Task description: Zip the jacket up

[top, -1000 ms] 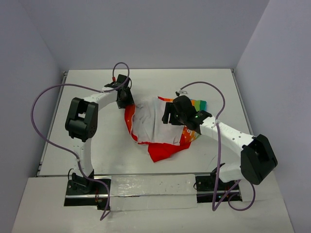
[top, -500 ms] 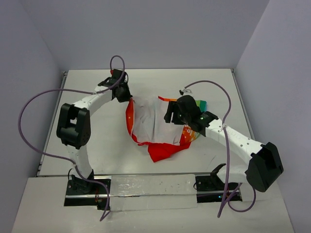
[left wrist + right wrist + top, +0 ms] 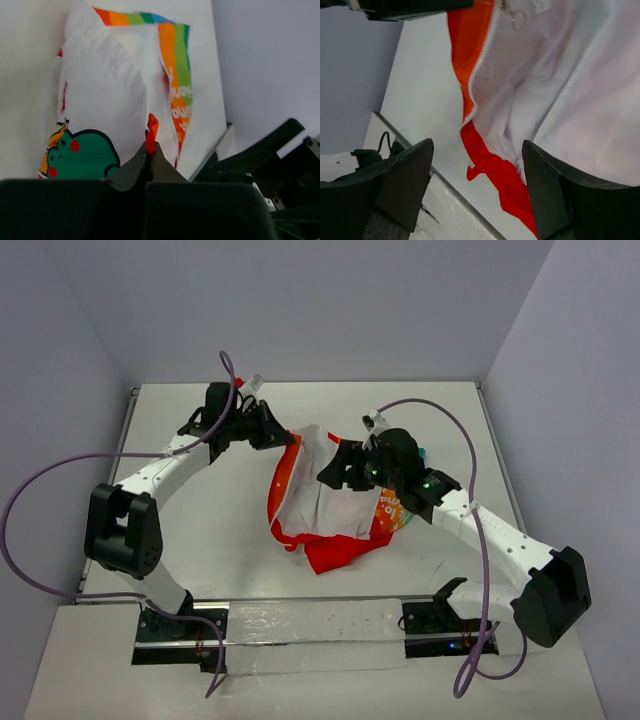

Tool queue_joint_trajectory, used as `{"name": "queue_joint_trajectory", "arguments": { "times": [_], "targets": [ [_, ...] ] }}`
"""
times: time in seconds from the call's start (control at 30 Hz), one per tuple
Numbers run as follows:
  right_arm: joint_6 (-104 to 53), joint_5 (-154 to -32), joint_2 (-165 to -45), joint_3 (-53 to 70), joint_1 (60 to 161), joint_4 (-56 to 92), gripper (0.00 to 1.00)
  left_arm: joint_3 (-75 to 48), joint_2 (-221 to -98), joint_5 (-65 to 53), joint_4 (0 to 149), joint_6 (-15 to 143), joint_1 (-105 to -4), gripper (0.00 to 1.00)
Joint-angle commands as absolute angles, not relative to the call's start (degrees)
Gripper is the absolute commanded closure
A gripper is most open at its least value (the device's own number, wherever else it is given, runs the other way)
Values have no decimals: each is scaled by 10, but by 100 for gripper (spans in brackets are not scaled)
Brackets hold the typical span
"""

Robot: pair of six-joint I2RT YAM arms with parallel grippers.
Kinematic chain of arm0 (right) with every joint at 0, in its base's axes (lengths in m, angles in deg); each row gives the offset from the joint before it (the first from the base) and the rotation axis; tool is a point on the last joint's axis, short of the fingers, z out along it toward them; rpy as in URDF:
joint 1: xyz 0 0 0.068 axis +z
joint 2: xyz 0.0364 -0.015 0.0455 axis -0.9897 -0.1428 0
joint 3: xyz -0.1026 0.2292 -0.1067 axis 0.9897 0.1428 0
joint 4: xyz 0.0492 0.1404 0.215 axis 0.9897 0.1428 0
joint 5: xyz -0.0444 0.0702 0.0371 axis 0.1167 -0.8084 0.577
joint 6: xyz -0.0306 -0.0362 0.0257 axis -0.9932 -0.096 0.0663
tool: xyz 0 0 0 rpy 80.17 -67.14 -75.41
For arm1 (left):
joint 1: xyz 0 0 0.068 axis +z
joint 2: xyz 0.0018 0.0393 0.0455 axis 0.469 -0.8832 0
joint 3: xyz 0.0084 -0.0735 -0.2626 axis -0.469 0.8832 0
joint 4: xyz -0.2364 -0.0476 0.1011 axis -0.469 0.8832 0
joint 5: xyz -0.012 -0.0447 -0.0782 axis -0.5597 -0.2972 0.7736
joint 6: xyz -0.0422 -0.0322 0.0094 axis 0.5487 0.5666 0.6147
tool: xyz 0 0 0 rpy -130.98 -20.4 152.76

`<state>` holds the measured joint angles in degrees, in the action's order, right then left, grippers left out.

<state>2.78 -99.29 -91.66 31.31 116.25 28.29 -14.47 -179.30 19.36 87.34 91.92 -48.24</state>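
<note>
The jacket (image 3: 325, 505) lies crumpled mid-table, white lining up, red edge at the front, rainbow stripes at the right. My left gripper (image 3: 283, 438) is at its far left corner, shut on a red-orange bit of its edge (image 3: 150, 131). The left wrist view shows the white front with a green bear print (image 3: 82, 152) and rainbow stripes (image 3: 176, 70). My right gripper (image 3: 335, 472) hovers open and empty over the lining. In the right wrist view its fingers (image 3: 405, 185) straddle the red hem (image 3: 495, 172). White zipper teeth (image 3: 481, 72) run up toward a metal pull (image 3: 512, 14).
The white table (image 3: 200, 540) is walled by grey panels on three sides. A pale strip (image 3: 310, 625) runs along the near edge between the arm bases. Purple cables (image 3: 40, 490) loop off both arms.
My left arm has stretched out back and to the right, lifting and pulling the jacket's left edge. My right gripper has moved left over the lining. The jacket has bunched up and shifted.
</note>
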Motion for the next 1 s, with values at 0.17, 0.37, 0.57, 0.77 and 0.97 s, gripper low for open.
{"name": "queue_joint_trajectory", "arguments": {
  "times": [0.17,0.37,0.57,0.77,0.97],
  "targets": [
    [56,-1076,-930,290,1155,184,21,-93,-1739,388,700,999,-481,100],
    [131,-1065,-949,345,1155,74,26,-89,-1738,393,686,1037,-481,100],
    [160,-1062,-986,366,1158,-14,27,-83,-1728,391,684,1047,-481,100],
    [174,-1074,-1020,347,1161,-53,32,-75,-1718,385,690,1046,-481,100],
    [180,-1063,-1045,336,1164,-66,40,-65,-1714,386,674,1061,-481,100]
  ]
}}
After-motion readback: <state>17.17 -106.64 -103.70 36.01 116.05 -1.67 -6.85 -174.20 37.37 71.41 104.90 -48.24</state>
